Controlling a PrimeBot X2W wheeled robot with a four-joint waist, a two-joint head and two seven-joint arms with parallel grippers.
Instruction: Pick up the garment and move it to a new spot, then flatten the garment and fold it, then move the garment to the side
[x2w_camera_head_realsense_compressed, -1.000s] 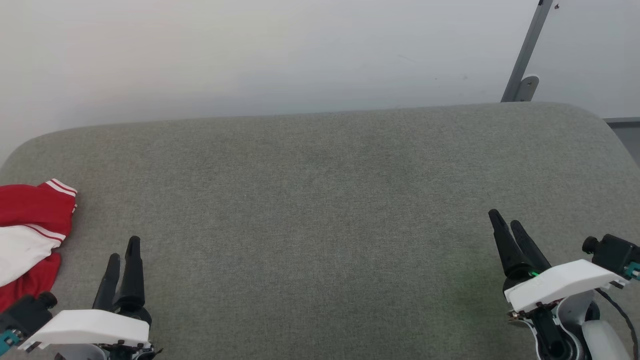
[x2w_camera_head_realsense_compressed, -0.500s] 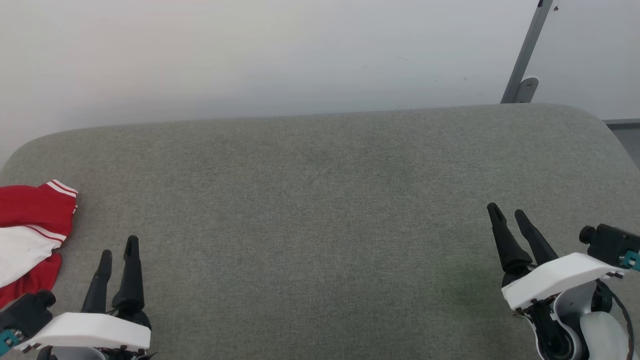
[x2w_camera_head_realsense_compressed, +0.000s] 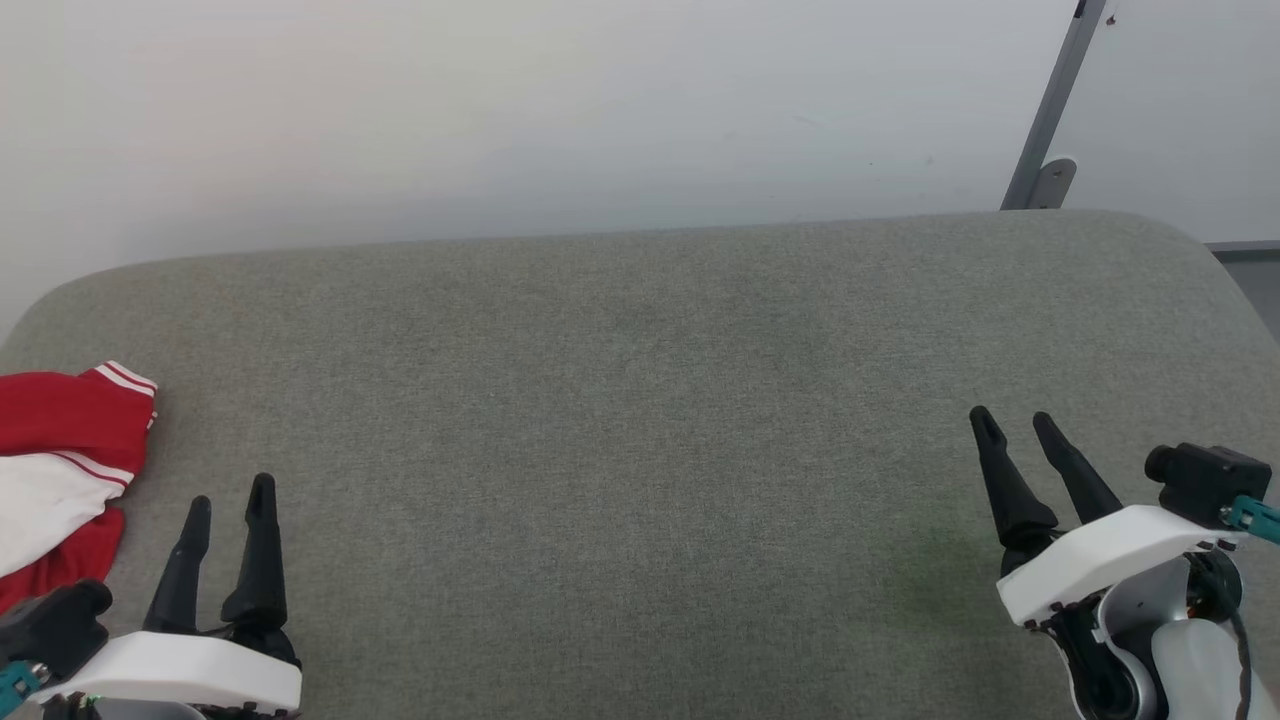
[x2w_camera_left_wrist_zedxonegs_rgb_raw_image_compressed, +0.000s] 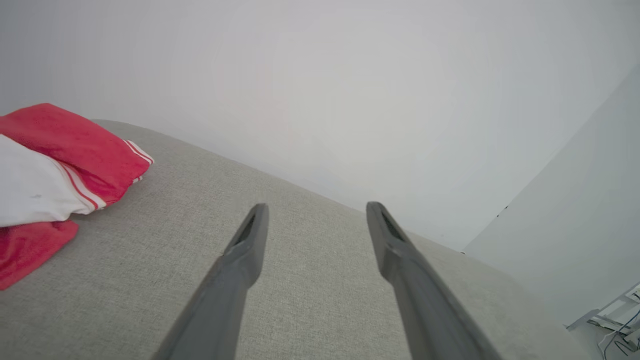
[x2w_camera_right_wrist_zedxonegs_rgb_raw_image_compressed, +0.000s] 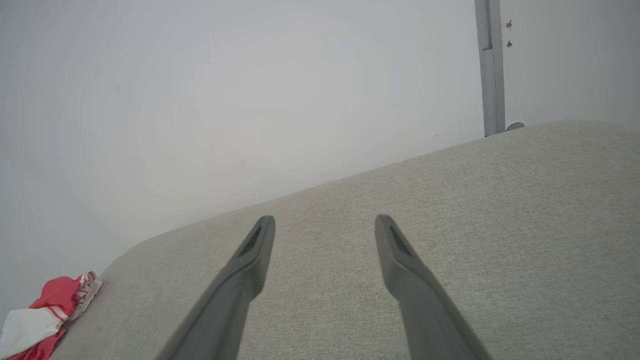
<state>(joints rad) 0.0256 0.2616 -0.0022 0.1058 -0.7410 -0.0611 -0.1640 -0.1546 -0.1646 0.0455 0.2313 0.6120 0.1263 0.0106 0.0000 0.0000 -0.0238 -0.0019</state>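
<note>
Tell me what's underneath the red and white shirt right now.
The garment lies bunched on the grey-green cushioned surface, near its left end. Its folds hide whatever else might lie beneath.

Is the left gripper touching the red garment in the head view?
No: the left gripper stands open over the grey cushion, apart from the garment lying at the left edge.

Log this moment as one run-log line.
garment: bunched, left edge of grey cushion | left gripper: open, empty, apart from garment | right gripper: open, empty
</note>
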